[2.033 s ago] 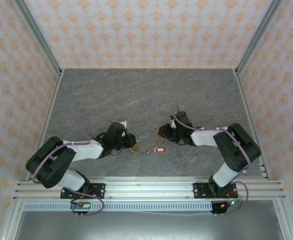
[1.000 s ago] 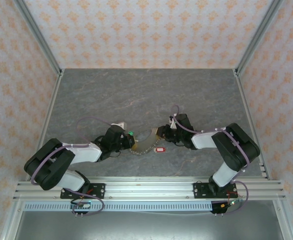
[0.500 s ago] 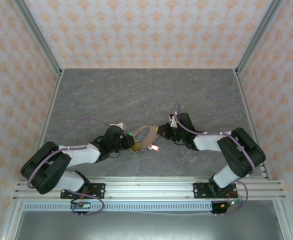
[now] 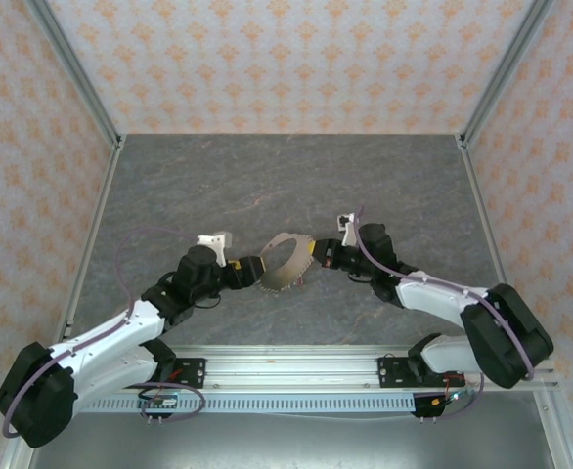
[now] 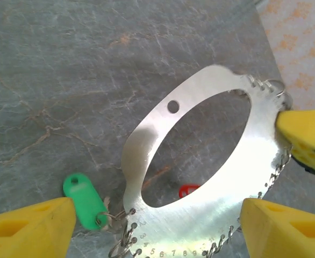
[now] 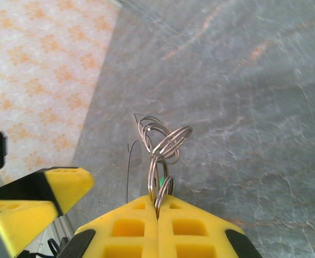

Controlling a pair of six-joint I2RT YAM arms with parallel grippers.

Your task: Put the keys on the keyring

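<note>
The keyring (image 5: 147, 140) is a flat silvery oval plate with numbered holes and small split rings along its edge. It is held up off the table between the two arms (image 4: 288, 259). My right gripper (image 6: 157, 207) is shut on split rings (image 6: 165, 142) at the plate's far end; its yellow fingers (image 5: 305, 134) show at the plate's edge. My left gripper (image 5: 156, 210) is open, one finger on either side of the plate's near end, not pinching it. A green tag (image 5: 85, 199) hangs from a ring. A key's red tag (image 5: 188, 190) shows through the plate's opening. The blue-tagged key is hidden.
Grey marbled table (image 4: 267, 186) with patterned walls on three sides and a metal rail (image 4: 286, 366) along the near edge. The left gripper's yellow fingers (image 6: 61, 183) stand close to the left of my right gripper.
My left gripper has opened and let go of the plate, and its arm has risen. The right gripper has shut on the split rings and raised the plate.
</note>
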